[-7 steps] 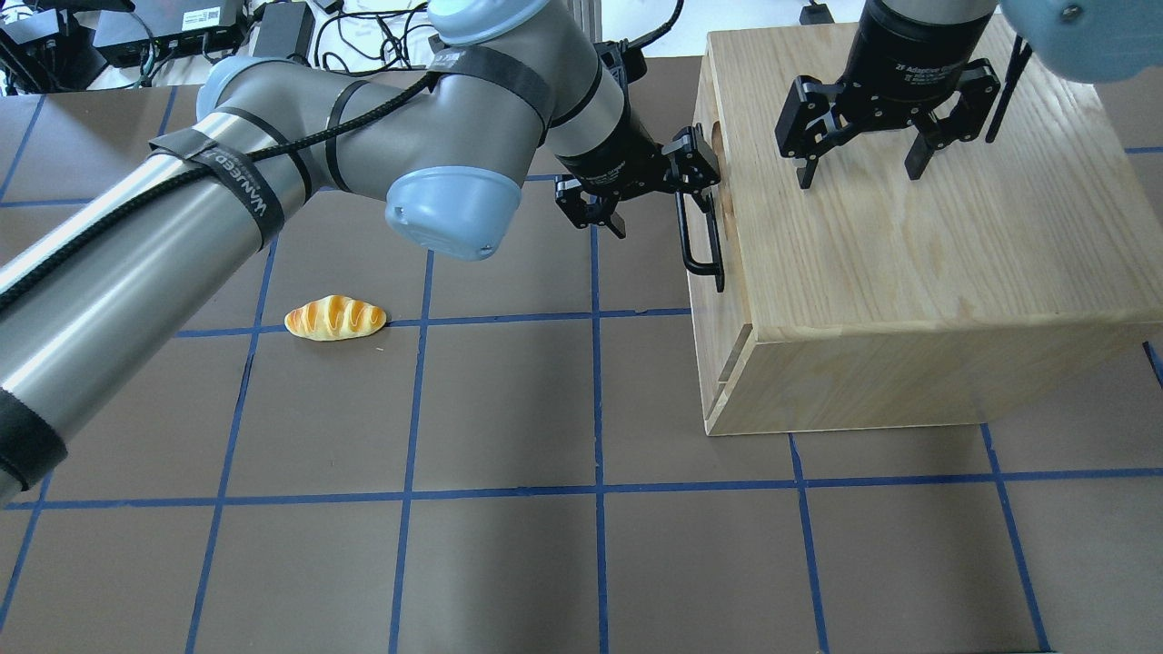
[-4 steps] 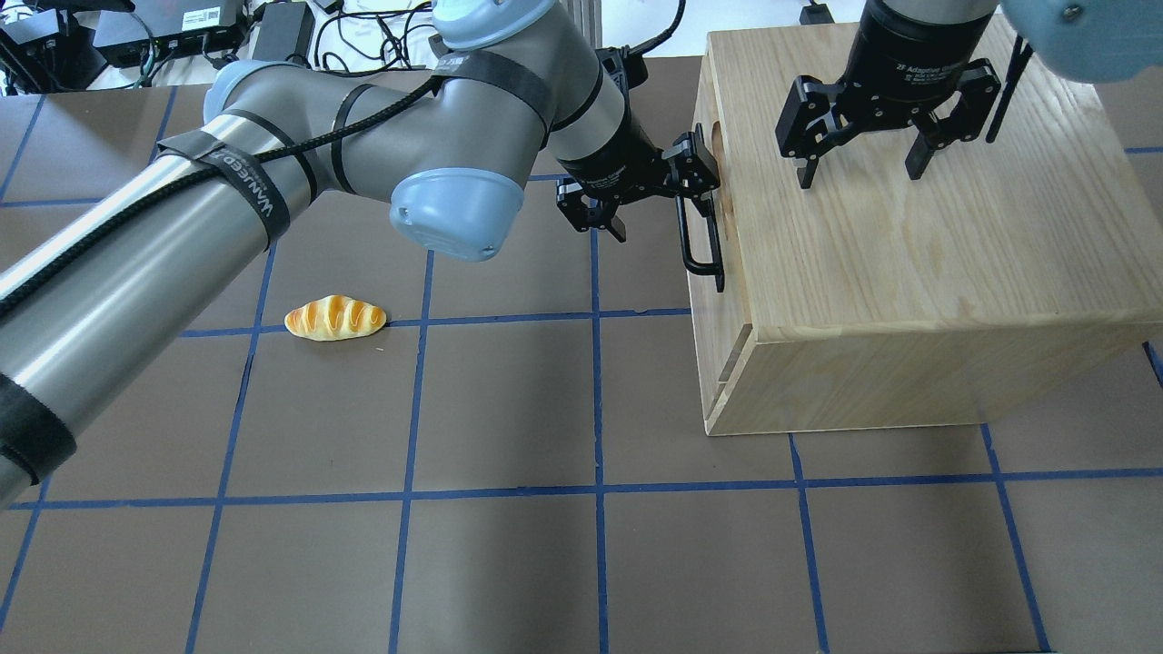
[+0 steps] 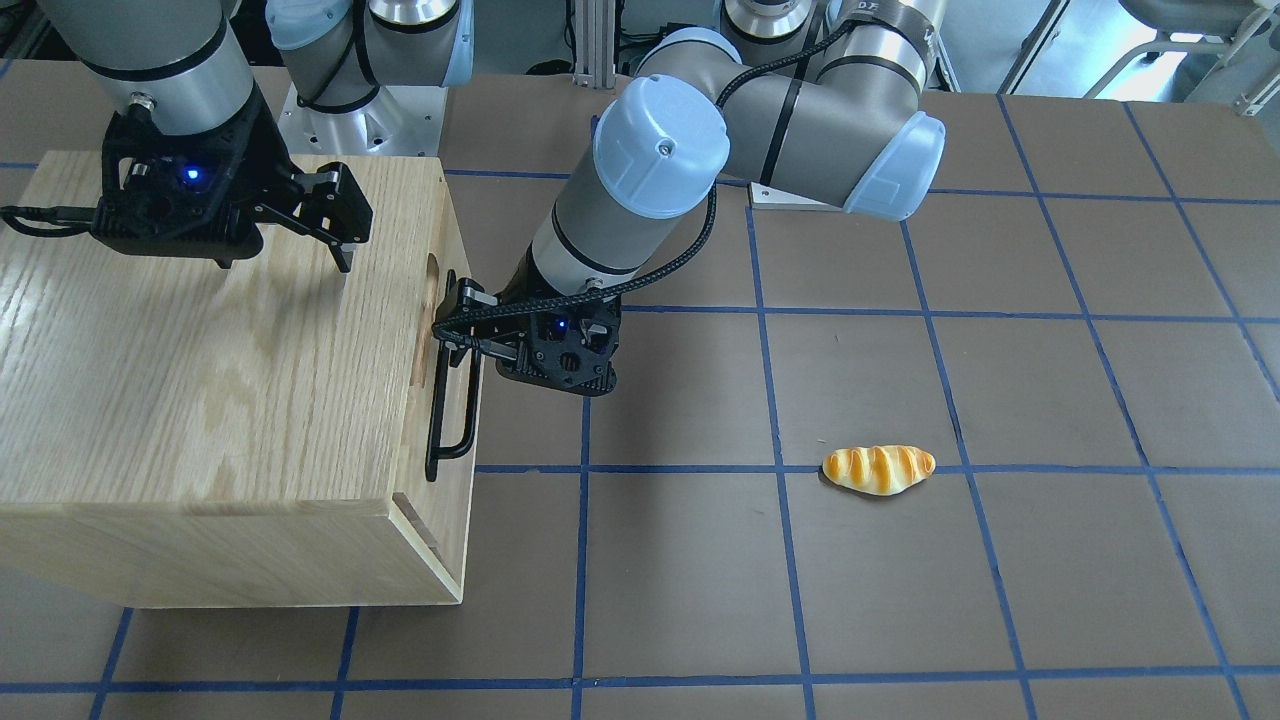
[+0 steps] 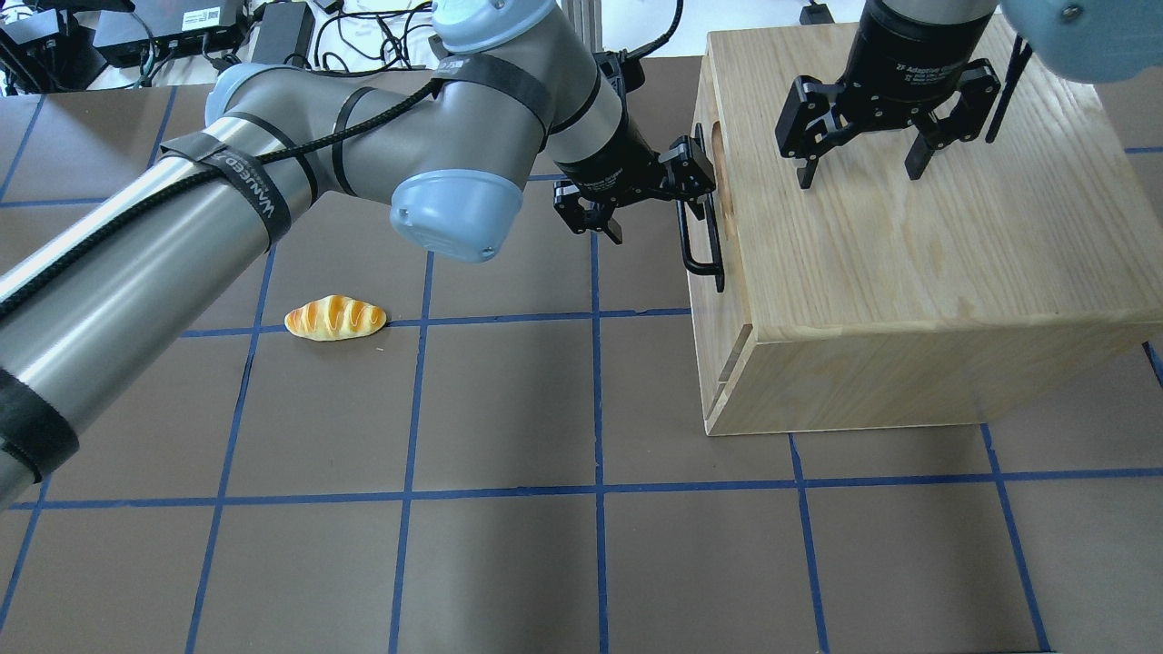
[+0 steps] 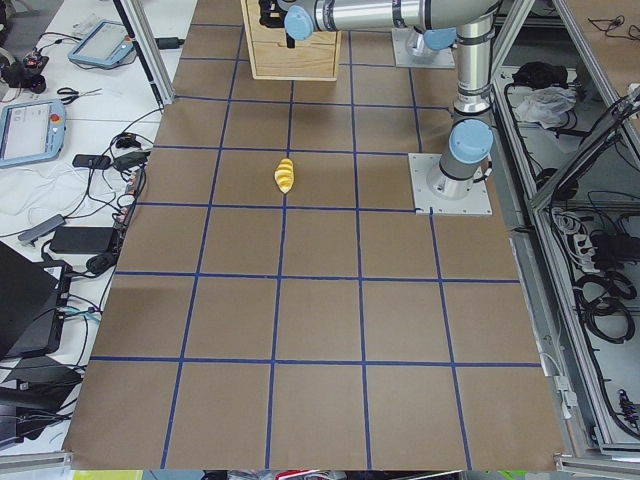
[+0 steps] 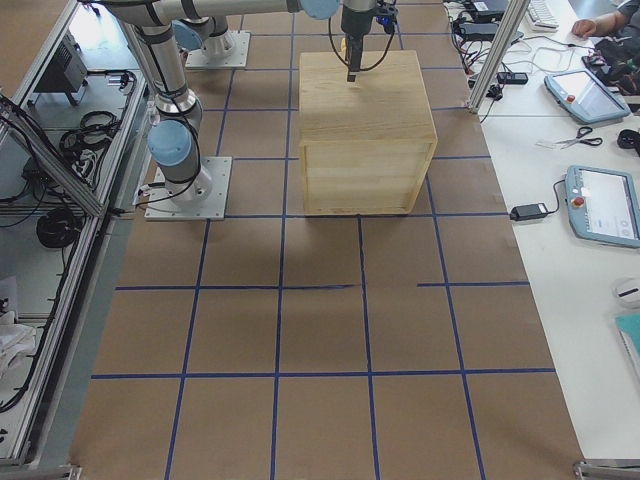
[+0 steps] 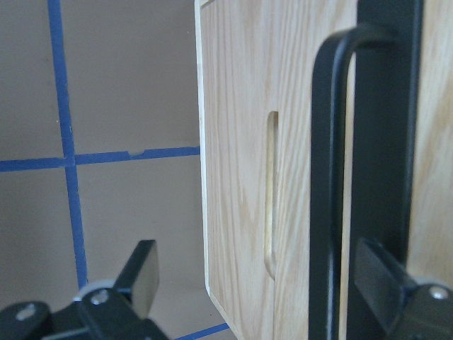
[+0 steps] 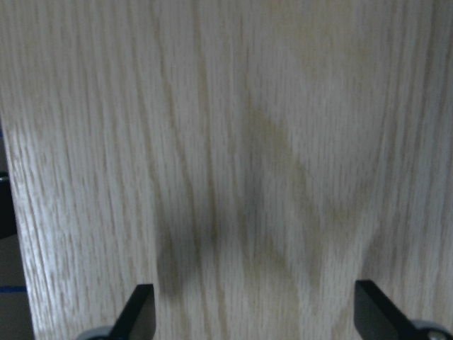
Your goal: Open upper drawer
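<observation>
The upper drawer (image 7: 237,177) is seen at the top of the front of the oak cabinet (image 4: 909,263), on the face turned toward the robot's left, with its panel set flush with that face. A long black bar handle (image 7: 322,212) is fixed along the panel, and a slot-shaped notch (image 7: 271,191) is cut beside it. The left gripper (image 7: 260,269) is held close to the drawer front, at the handle's end nearer the robot. Its jaws are spread wide and closed on nothing. In the wrist view the thin bar is framed between the fingertips, and whether either touches it cannot be told. The right gripper (image 4: 859,177) is poised over the cabinet's top, likewise opened wide, with bare wood between its fingertips. The cabinet is stood on a brown table (image 4: 509,409) gridded in blue tape, where a bread roll (image 4: 336,318) is laid well apart from it.
</observation>
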